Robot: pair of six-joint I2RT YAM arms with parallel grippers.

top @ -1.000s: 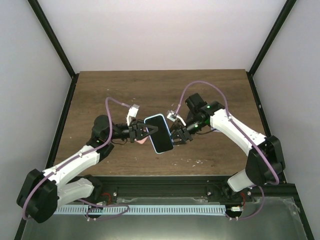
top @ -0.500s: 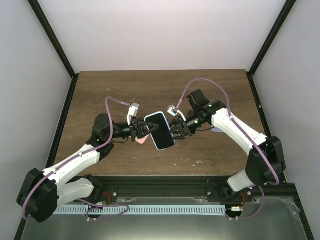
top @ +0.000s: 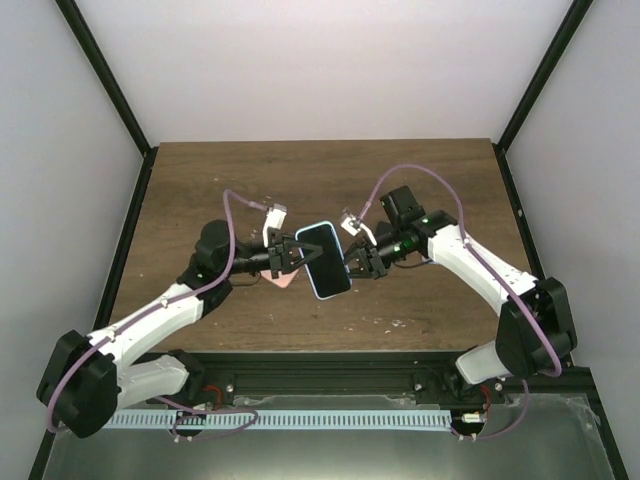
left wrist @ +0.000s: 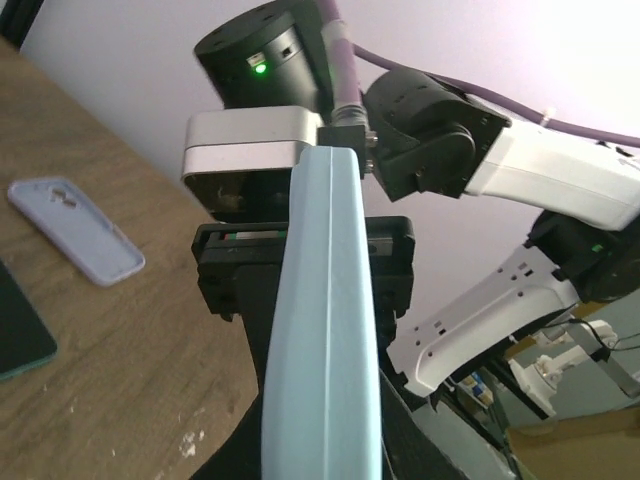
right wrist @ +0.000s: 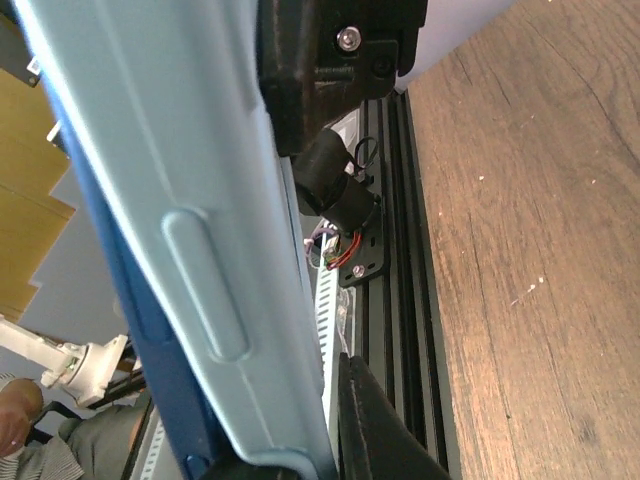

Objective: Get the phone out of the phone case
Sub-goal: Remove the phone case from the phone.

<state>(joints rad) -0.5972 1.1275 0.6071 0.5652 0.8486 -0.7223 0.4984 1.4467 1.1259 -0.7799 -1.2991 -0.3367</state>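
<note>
Both pincers pinch one light-blue rubbery phone case (left wrist: 325, 330) by opposite long edges, the left gripper (top: 287, 254) and the right gripper (top: 357, 262) meeting mid-frame in the top view. One black-screened phone (top: 323, 258) sits inside it. One lavender soft phone case (left wrist: 75, 230) lies flat, left in the left-wrist view. Brown wooden table (top: 330, 180) fills the middle, and one black metal rail (top: 330, 365) borders the bottom.
</note>
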